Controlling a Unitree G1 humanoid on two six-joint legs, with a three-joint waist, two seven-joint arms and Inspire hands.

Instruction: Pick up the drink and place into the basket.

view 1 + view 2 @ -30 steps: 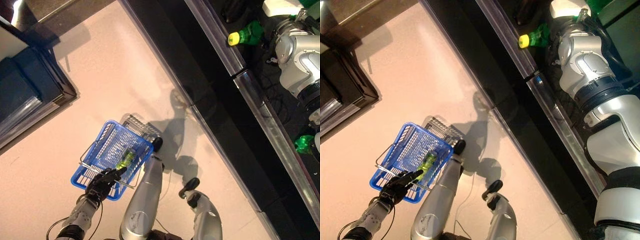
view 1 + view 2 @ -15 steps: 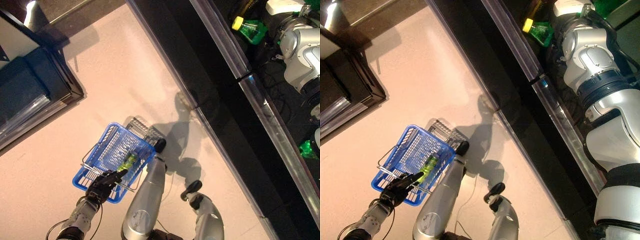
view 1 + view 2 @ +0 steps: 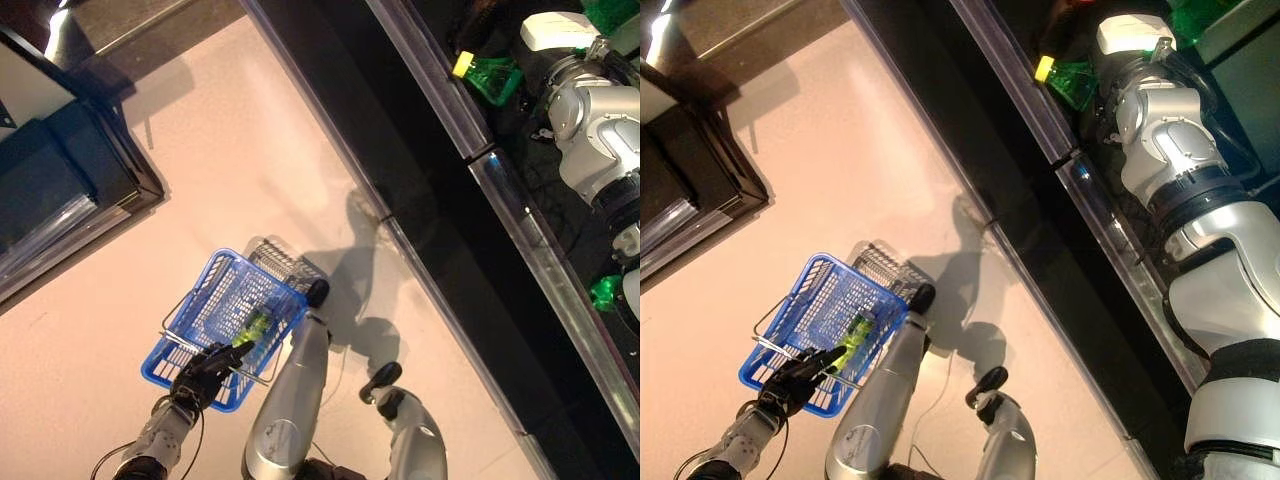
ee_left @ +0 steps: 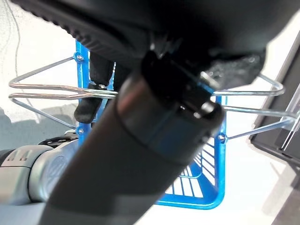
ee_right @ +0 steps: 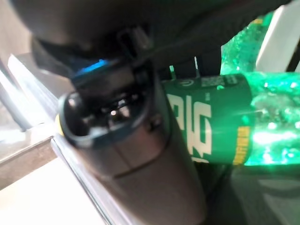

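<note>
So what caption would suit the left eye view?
Left hand holds blue basket with a bottle inside; right hand closing on green bottle at the shelf.

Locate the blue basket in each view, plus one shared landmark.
Left eye view: blue basket at lower left, on the floor.
Right eye view: lower left.
Left wrist view: fills the background past the left hand.
Right wrist view: not in it.
Shared landmark: the wire handles where the left hand sits.

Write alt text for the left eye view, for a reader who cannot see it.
Seen from above, the robot's left hand grips the wire handle of a blue basket that hangs over a pale floor and already holds one green bottle. At upper right, the right arm reaches into a dark cabinet beside a green drink bottle with a yellow cap.
</note>
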